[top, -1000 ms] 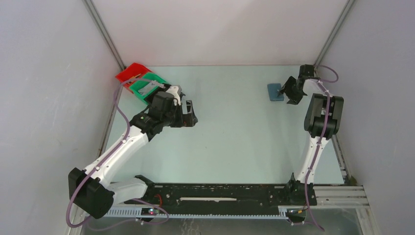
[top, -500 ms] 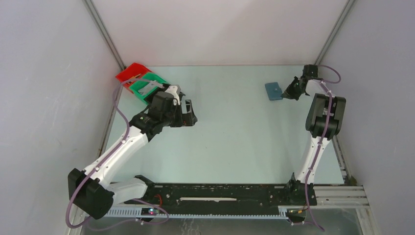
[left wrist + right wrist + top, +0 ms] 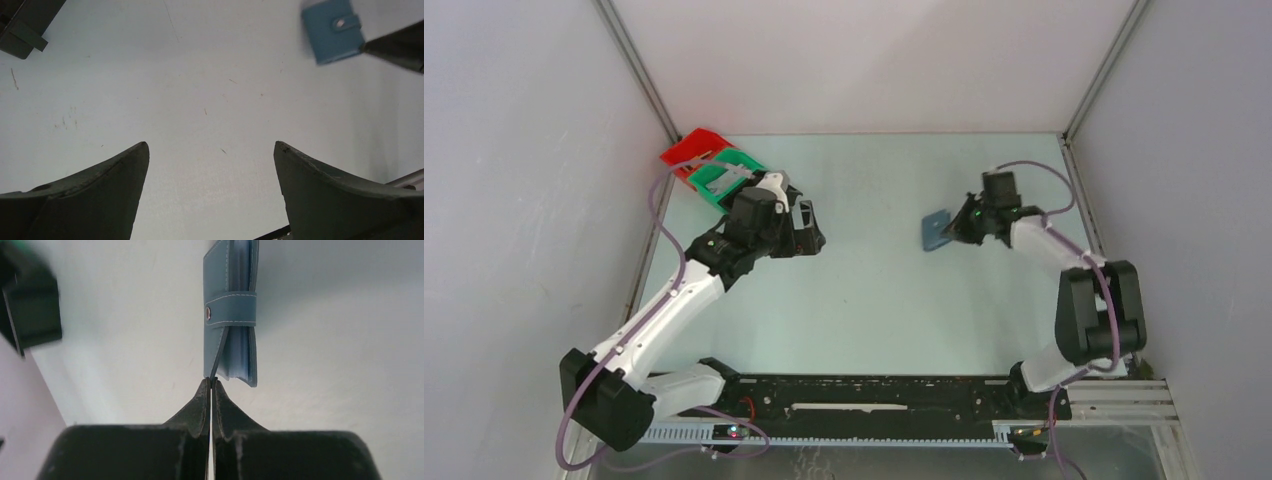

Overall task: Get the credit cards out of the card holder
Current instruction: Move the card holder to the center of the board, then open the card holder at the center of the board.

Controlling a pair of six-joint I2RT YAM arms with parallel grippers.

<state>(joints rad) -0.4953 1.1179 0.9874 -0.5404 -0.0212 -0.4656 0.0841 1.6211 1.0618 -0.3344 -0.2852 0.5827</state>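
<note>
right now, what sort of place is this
Probably a lab robot cell: grey walls box in a pale table, two arms are bolted to a rail at its near edge, and the right pincer grips a card holder.

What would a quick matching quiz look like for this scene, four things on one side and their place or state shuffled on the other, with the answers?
Things:
1. card holder
2. left claw
3. right claw
4. red bin

Places or states:
A. open, holding nothing
B. far left corner of the table
C. snapped closed
D. shut, pinching a blue cover

Pairs: 1-C, 2-A, 3-D, 4-B
</note>
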